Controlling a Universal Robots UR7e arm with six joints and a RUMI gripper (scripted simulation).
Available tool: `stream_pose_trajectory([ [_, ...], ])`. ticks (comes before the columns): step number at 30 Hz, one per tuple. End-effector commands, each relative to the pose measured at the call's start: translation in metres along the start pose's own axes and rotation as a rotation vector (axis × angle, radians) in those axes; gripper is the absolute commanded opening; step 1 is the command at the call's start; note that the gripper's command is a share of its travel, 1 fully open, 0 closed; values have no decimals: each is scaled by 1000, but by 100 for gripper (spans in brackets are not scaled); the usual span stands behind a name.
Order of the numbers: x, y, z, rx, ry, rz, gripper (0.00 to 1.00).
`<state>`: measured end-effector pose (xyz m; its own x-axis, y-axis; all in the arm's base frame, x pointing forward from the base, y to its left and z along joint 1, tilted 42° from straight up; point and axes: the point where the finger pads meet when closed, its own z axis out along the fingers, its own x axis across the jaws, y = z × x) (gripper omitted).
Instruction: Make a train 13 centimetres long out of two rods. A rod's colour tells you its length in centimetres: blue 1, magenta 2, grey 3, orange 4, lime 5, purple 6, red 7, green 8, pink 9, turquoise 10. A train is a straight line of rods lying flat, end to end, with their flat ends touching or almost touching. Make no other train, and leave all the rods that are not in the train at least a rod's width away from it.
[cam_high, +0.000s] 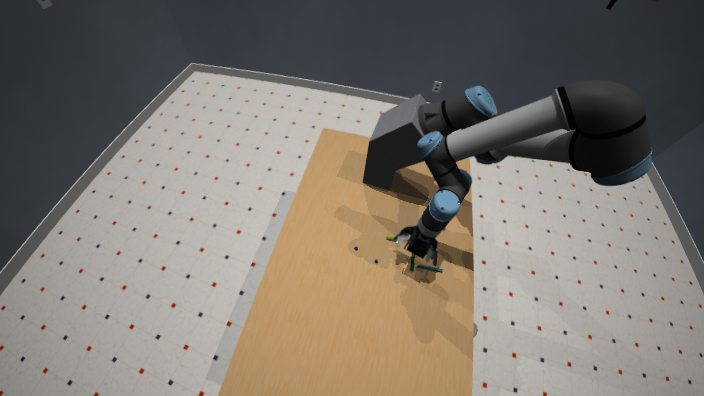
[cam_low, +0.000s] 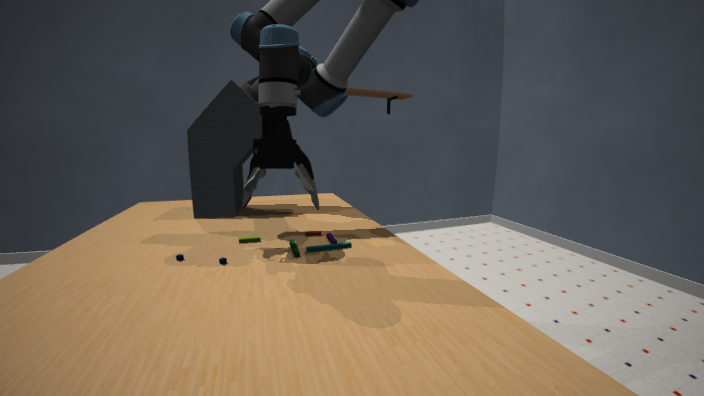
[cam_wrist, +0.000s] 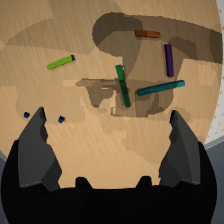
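Note:
My gripper (cam_high: 414, 249) (cam_low: 281, 207) (cam_wrist: 108, 109) is open and empty, above the table. A lime rod (cam_high: 391, 239) (cam_low: 249, 240) (cam_wrist: 61, 62) lies apart on the left. A green rod (cam_high: 413, 262) (cam_low: 294, 248) (cam_wrist: 123, 86) lies in the middle; one end of the turquoise rod (cam_high: 430, 268) (cam_low: 328, 247) (cam_wrist: 161, 88) points at its side across a small gap. A purple rod (cam_high: 435, 258) (cam_low: 331, 238) (cam_wrist: 169, 60) lies just behind the turquoise rod. An orange rod (cam_low: 313, 233) (cam_wrist: 147, 34) lies behind the purple one; the arm hides it in the top view. All lie flat.
Two small blue rods, one (cam_high: 356, 248) (cam_low: 180, 257) (cam_wrist: 26, 115) farther left and one (cam_high: 376, 261) (cam_low: 223, 261) (cam_wrist: 61, 119) nearer the green rod, lie apart on the wooden table (cam_high: 320, 320) (cam_low: 200, 325). The grey arm pedestal (cam_high: 387, 150) (cam_low: 215, 170) stands at the back.

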<state>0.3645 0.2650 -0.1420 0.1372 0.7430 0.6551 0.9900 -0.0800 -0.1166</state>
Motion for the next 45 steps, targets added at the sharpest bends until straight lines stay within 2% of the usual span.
stream_pose_trajectory([
  [1,14,4,2,5,8,-167,100],
  [7,26,6,5,6,12,-293,100],
  [15,28,6,5,6,13,-314,100],
  [16,28,6,5,6,13,-314,14],
  [45,28,6,5,6,13,-314,14],
])
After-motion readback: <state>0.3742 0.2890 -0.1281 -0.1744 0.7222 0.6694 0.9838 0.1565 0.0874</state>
